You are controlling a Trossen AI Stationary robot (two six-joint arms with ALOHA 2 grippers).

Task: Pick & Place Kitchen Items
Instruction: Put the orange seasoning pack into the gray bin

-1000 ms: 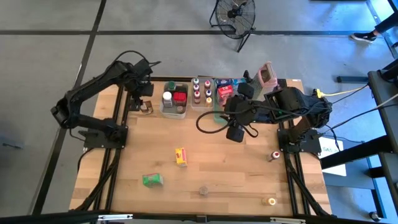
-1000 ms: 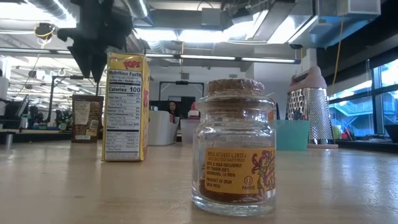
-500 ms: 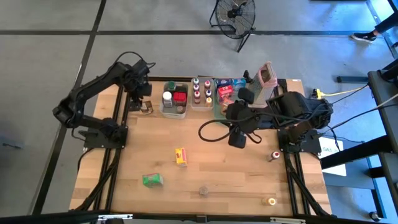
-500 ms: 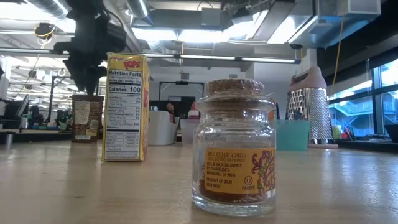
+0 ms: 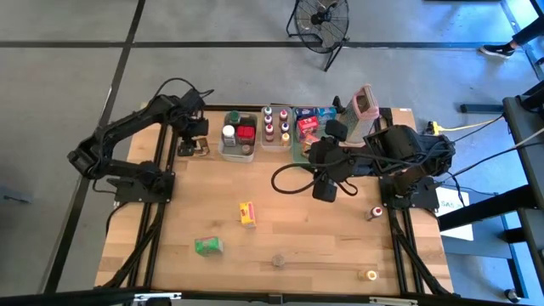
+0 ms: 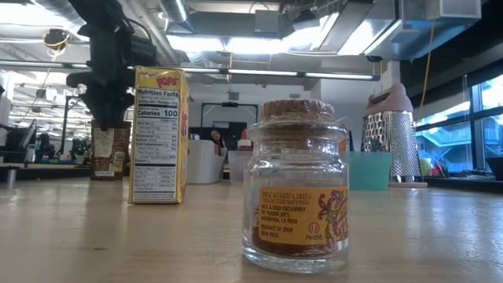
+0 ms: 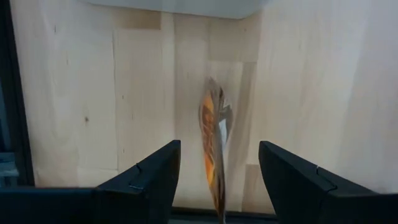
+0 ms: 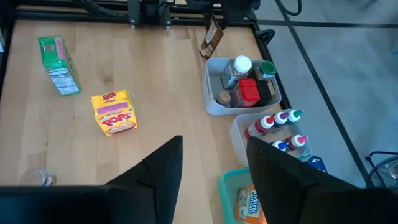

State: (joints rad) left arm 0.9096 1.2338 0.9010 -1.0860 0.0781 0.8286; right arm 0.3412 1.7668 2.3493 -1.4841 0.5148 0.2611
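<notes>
We see the left gripper (image 5: 197, 146) at the far left corner of the table (image 5: 323, 238), directly above a thin brown packet (image 7: 214, 146) that stands on its edge on the wood, just beside a clear tub (image 5: 239, 153). Its fingers (image 7: 146, 177) are apart, one on each side of the packet, and they do not touch it.

The right gripper (image 5: 324, 189) hangs over the middle of the table, near the green tray (image 5: 297, 155). Its fingers (image 8: 160, 167) are also apart and hold nothing.

A yellow box (image 5: 247, 214) stands near the table's centre, a green box (image 5: 207, 246) lies closer to the front left, and a small jar with a cork lid (image 6: 299, 185) stands at the front edge. Small bottles with coloured caps (image 8: 280, 127) stand in a second tub.
</notes>
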